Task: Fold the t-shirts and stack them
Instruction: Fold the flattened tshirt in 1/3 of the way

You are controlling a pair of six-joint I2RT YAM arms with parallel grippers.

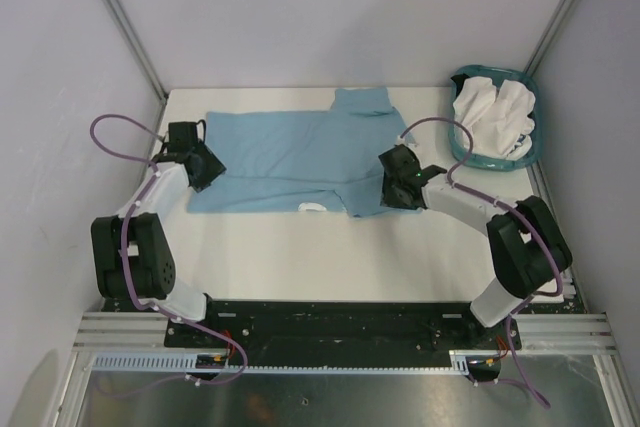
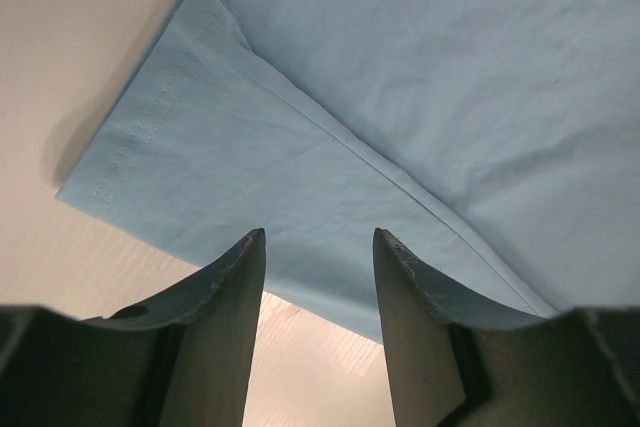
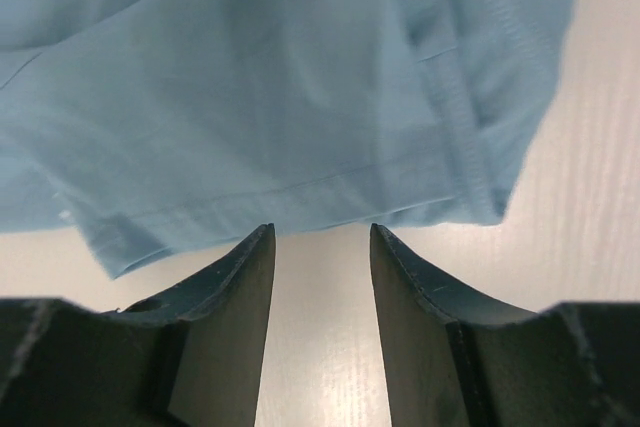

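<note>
The left gripper (image 2: 318, 239) hangs with jaws apart and empty over one corner of the light blue t-shirt (image 1: 290, 157), spread on the table (image 1: 330, 257). The right gripper (image 3: 322, 232), also parted and empty, is at the shirt's edge.

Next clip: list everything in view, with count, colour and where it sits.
light blue t-shirt: one, light blue, spread across the far middle of the table
white t-shirts: count unclear, white, bunched inside the basket
basket: one, teal, far right corner of the table
table: one, white, under the shirt and basket
left arm, right arm: two, black and white with purple cables, bases at the near edge
left gripper: one, dark, open, at the shirt's left edge
right gripper: one, dark, open, at the shirt's near right edge
</note>
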